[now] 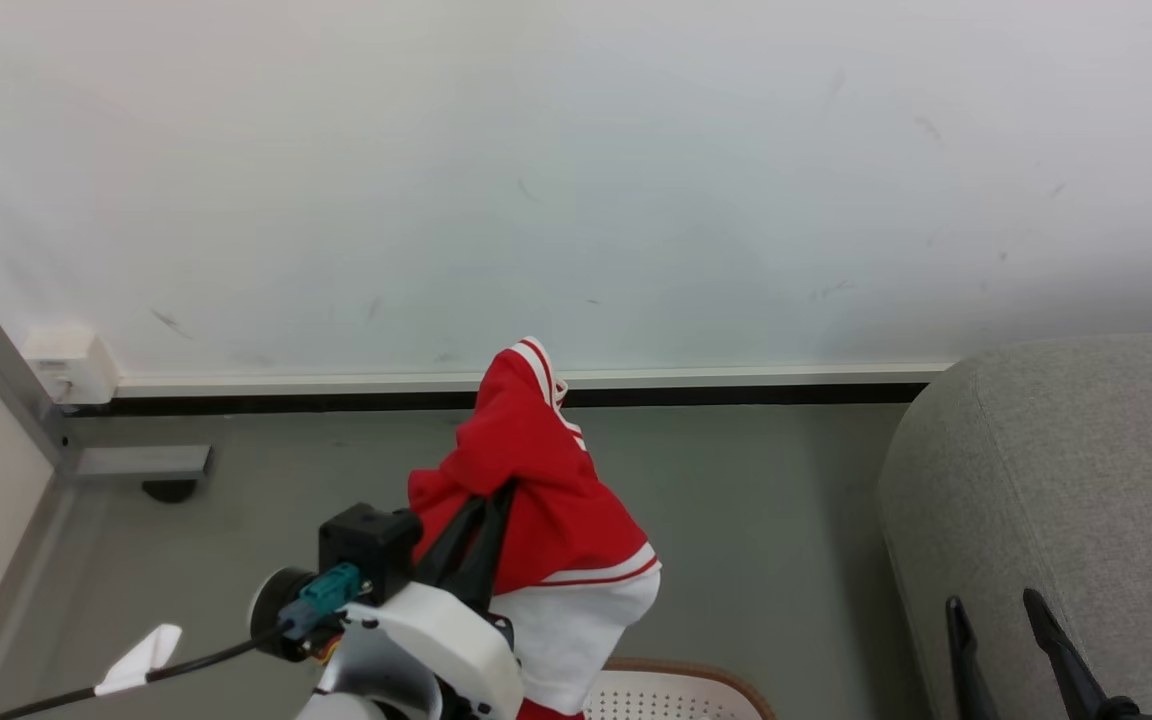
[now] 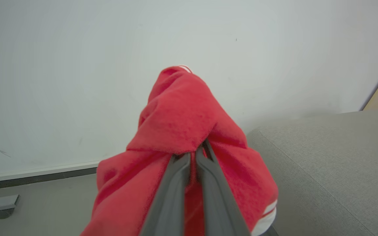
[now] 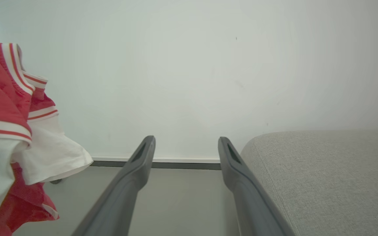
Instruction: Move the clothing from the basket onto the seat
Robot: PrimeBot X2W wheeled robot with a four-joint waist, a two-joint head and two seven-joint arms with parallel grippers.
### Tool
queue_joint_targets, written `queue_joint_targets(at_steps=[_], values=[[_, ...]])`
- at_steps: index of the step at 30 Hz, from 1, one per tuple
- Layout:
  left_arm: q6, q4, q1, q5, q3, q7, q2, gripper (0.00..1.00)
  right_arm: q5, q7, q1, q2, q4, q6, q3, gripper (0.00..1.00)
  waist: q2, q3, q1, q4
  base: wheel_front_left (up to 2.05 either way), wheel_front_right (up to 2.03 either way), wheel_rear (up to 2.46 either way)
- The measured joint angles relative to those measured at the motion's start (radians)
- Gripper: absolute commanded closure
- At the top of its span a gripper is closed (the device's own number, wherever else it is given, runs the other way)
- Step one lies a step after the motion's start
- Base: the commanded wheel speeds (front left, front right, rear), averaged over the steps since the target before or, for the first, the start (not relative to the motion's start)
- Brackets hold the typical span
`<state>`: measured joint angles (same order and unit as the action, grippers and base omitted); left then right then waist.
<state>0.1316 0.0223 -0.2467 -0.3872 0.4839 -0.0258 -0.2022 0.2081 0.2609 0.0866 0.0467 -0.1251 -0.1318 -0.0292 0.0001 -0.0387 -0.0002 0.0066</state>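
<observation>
A bright red garment [image 1: 546, 490] with white stripe trim and a white panel hangs in the air, draped over my left gripper [image 1: 496, 500], which is shut on its fabric. In the left wrist view the red clothing [image 2: 182, 131] folds over the closed fingertips. The white perforated basket [image 1: 676, 695] with its brown rim shows at the bottom edge, right below the hanging cloth. The light grey sofa [image 1: 1066, 470] stands at the right. My right gripper [image 1: 996, 605] is open and empty in front of the sofa. The right wrist view shows the garment [image 3: 8, 131] at its left and the sofa [image 3: 323, 177] at its right.
A white wall [image 1: 576, 170] with a baseboard runs behind everything. Grey floor [image 1: 766, 510] lies between the basket and the sofa. A metal frame leg with a foot [image 1: 141, 465] and a small white box [image 1: 71, 362] stand at the left. A black cable [image 1: 176, 665] trails from my left wrist.
</observation>
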Motion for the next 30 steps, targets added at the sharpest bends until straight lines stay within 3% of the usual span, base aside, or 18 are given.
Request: queue_joint_targets(at_steps=[6, 16, 22, 30], values=[[0.002, -0.032, -0.001, 0.002, 0.019, -0.023, 0.001, 1.0, -0.02, -0.047, -0.007, 0.032, 0.067, 0.0, -0.107, 0.0, 0.0, -0.004, 0.0001, 0.001, 0.0, 0.0, 0.0], [-0.011, -0.034, -0.032, 0.011, 0.071, -0.041, 0.03, 1.0, 0.049, -0.191, -0.171, 0.161, 0.083, 0.0, -0.447, 0.0, 0.0, -0.004, 0.0001, 0.017, 0.0, 0.0, 0.0], [-0.023, -0.03, -0.04, 0.011, 0.098, -0.049, 0.038, 1.0, 0.103, -0.198, -0.286, 0.162, -0.031, 0.0, -0.583, 0.0, 0.0, -0.01, 0.0002, 0.026, 0.0, 0.0, 0.0], [-0.047, -0.028, -0.051, 0.005, 0.13, -0.07, 0.051, 1.0, 0.193, -0.136, -0.45, 0.098, -0.281, 0.0, -0.739, 0.0, 0.0, -0.014, 0.0003, 0.037, 0.0, 0.0, 0.0]])
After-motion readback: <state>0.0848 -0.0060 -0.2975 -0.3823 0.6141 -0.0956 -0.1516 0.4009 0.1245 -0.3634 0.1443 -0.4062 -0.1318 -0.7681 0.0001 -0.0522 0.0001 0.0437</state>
